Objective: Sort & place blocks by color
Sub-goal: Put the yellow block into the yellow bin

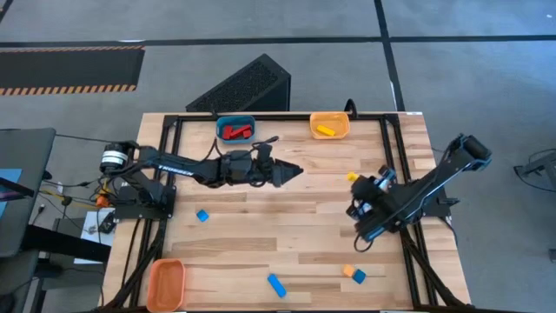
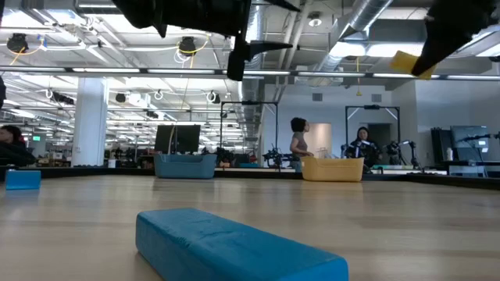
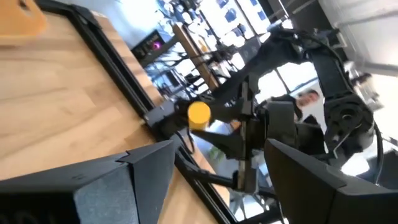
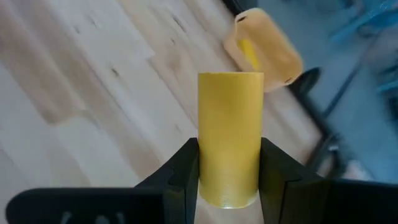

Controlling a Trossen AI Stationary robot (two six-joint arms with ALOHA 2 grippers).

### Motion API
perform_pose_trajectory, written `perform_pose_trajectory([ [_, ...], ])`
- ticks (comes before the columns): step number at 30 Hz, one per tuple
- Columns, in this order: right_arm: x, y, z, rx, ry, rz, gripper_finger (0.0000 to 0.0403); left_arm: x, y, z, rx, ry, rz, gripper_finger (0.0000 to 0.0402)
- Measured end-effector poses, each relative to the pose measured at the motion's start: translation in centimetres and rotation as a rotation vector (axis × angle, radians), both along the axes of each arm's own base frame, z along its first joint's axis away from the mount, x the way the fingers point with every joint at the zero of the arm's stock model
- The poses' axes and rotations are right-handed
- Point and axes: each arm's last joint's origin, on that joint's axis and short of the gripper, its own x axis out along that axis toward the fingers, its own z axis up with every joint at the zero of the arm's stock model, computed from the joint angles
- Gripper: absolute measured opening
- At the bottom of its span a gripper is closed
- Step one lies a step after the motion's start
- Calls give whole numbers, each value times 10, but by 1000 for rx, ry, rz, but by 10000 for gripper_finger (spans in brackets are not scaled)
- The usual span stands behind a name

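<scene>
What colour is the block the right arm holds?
Yellow, clearest in the right wrist view.

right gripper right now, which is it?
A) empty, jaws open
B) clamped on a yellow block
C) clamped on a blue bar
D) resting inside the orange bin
B: in the right wrist view the right gripper has both fingers pressed against the sides of a yellow block, held above the table, with the yellow bin farther off.
</scene>
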Motion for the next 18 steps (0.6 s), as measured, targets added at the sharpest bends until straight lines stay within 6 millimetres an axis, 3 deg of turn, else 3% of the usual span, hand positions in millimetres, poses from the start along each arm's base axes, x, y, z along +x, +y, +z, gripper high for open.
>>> perform_pose_trajectory([
  [4,-4,-2,2,67,-91,83,119,-1,11,-2,-8,18,40,238],
  [9,3,-11,3,14,-23,221,119,9,23,-1,-8,4,78,238],
  [18,1,-36,18,23,17,334,119,91,26,-14,52,30,-142,238],
])
